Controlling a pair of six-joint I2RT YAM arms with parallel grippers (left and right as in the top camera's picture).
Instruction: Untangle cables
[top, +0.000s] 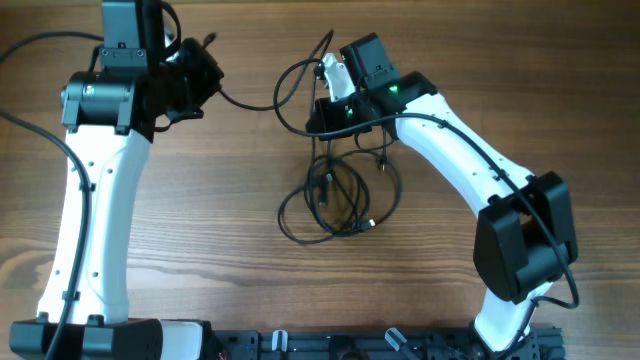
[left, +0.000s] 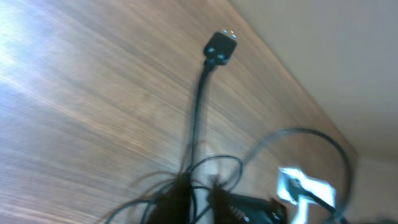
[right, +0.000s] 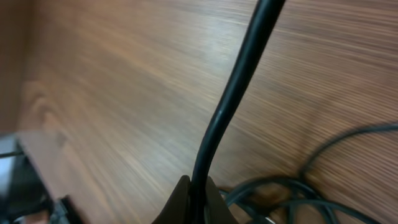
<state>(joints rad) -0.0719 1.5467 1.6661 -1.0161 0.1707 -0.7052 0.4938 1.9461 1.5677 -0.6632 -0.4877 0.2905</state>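
Table (top: 230, 220): brown wood with a straight grain and a flat top. There is open room along the near side and in the middle left. The far edge shows in the left wrist view, with a pale wall behind it.

Left arm (top: 95, 200) and right arm (top: 450, 150): white shells with black joints. Both bases are cut off at the near edge.

Cables (top: 340, 195): thin, black and round. They lie in overlapping loops at table centre, below the right gripper (top: 325, 108). One strand runs left to the left gripper (top: 205, 60). The crossings are too tangled to trace.

Right gripper: jaws closed, nipping one strand that rises steeply from the fingertips (right: 180, 199). More loops lie on the wood just beside it.

Left gripper: set near the far left and well apart from the coil. Its jaws look closed around a strand, but the wrist view is blurred there.

Plug (left: 221, 45): small and black with a metal tip. It sticks out beyond the left claw, towards the far edge.
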